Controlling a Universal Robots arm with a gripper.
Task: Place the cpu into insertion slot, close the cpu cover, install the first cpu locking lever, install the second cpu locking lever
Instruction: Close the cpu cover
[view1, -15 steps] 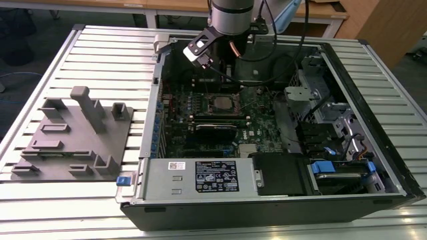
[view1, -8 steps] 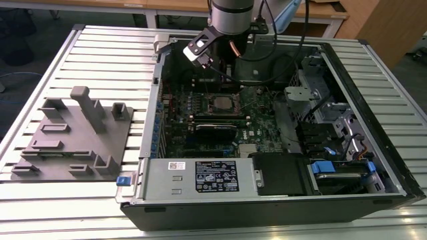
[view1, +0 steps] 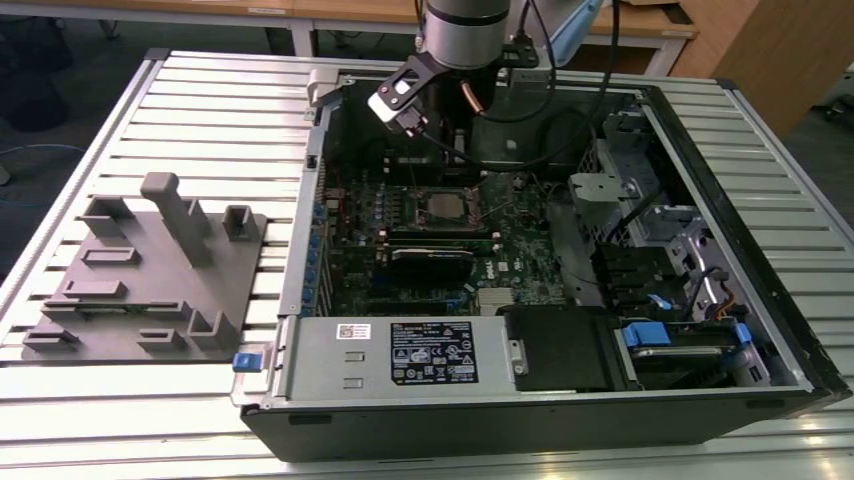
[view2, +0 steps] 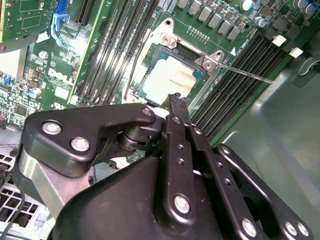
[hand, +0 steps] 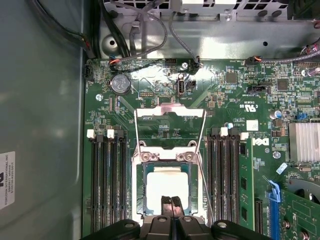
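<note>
The cpu (hand: 167, 186) lies flat in the insertion slot (hand: 141, 200) on the green board, its silver top bright in both wrist views (view2: 167, 77). My gripper (hand: 170, 204) is shut with nothing between its fingers. Its tips (view2: 175, 100) hang just above the cpu's near edge. The cpu cover (hand: 170, 112) stands swung open on its hinge, away from the socket. One thin locking lever (view2: 245, 72) sticks out sideways, unlatched; another wire lever (view2: 134, 65) runs along the opposite side. In the exterior view the socket (view1: 441, 205) sits mid-board below the arm (view1: 461, 35).
Black memory slots (hand: 107, 175) flank the socket on both sides. The open computer case (view1: 287, 300) walls in the board, with cables (hand: 145, 30) at the far end and a labelled grey box (view1: 400, 355) at the front. A grey fixture plate (view1: 147, 290) lies at the exterior view's left.
</note>
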